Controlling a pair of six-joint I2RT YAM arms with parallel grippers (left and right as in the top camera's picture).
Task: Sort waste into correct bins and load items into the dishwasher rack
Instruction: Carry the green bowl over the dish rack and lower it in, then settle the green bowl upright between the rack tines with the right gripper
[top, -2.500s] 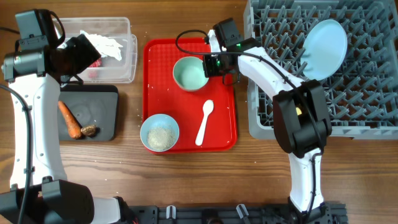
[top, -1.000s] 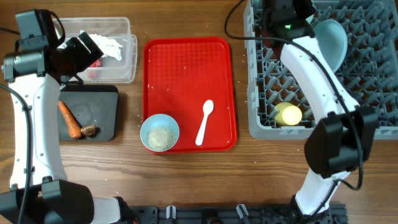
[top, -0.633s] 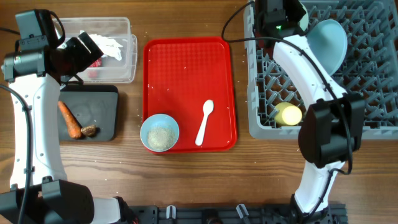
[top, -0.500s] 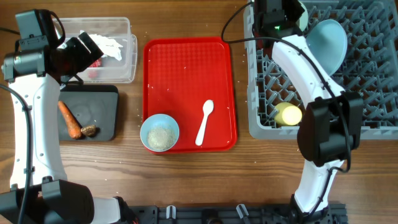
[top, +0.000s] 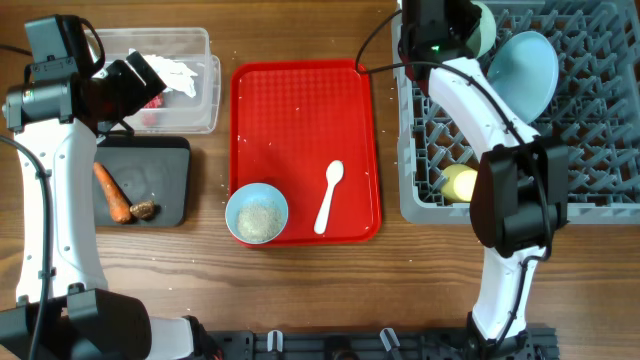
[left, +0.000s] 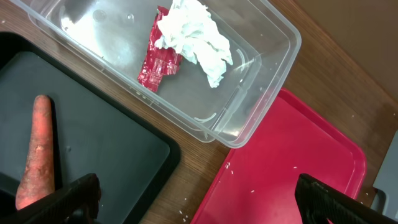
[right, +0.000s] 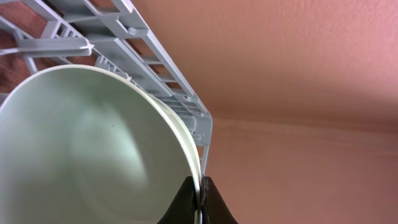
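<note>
At the back left corner of the dishwasher rack, the right hand pinches the pale green bowl by its rim, beside the pale blue plate. The left hand hangs spread wide above the clear tub and black tray.

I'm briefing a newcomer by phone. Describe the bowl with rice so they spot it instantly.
Find the red serving tray at the centre. On its near left corner, left of the white plastic spoon, sits the light blue bowl. Unlike the pale green bowl over at the grey rack, it holds white rice grains.
</note>
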